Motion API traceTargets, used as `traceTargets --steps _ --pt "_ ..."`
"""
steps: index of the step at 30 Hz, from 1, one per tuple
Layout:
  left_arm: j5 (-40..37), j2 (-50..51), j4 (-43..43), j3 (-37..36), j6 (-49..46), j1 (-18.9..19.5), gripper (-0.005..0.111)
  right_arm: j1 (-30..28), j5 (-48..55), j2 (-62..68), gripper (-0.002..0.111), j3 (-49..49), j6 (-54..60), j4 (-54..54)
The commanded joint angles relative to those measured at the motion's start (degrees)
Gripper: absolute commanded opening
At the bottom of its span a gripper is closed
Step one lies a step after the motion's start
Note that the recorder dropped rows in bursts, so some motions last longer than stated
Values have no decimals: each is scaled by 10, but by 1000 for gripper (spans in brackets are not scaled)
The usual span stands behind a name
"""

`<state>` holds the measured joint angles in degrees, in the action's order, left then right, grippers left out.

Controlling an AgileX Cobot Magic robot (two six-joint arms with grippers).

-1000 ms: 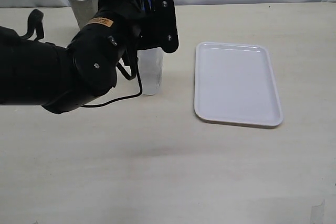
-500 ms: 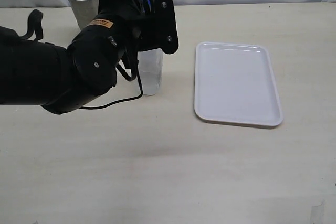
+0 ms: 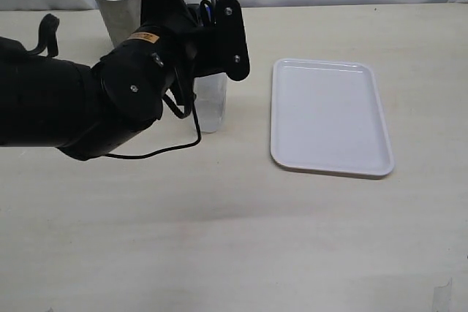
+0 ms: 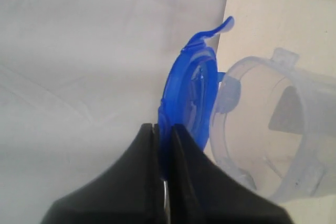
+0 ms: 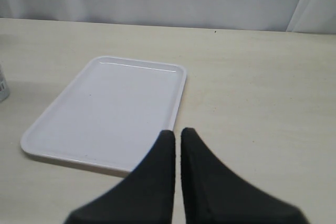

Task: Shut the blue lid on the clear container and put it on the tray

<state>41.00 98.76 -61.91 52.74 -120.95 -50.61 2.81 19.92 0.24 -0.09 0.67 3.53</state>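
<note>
Left hand (image 3: 216, 9) dipped a little; closing not done yet.
Outside: clear container (image 3: 210, 104) stands by the bench's (image 3: 219, 239) back edge, tray (image 3: 329, 115) empty. Left wrist: hand pinches the blue lid (image 4: 191, 87) beside the container's rim. Right wrist: right hand (image 5: 177, 135) squeezed together, holding nothing.

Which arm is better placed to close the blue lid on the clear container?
Left: the left end effector grips the blue lid beside the clear container; the right end effector is shut, empty, facing only the tray.
</note>
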Motion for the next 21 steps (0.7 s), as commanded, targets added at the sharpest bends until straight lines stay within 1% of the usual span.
traceTargets --steps 1,5,13,21 --pt "-5 -5 -18 0 -18 -1 0 -2 -1 -2 4 1 -2 -1" --pt "-7 -5 -29 0 -18 -1 0 -2 -1 -2 4 1 -2 -1" --pt "-35 -5 -46 0 -18 -1 0 -2 -1 -2 4 1 -2 -1" --pt "-54 -5 -46 -20 -18 -1 0 -2 -1 -2 4 1 -2 -1"
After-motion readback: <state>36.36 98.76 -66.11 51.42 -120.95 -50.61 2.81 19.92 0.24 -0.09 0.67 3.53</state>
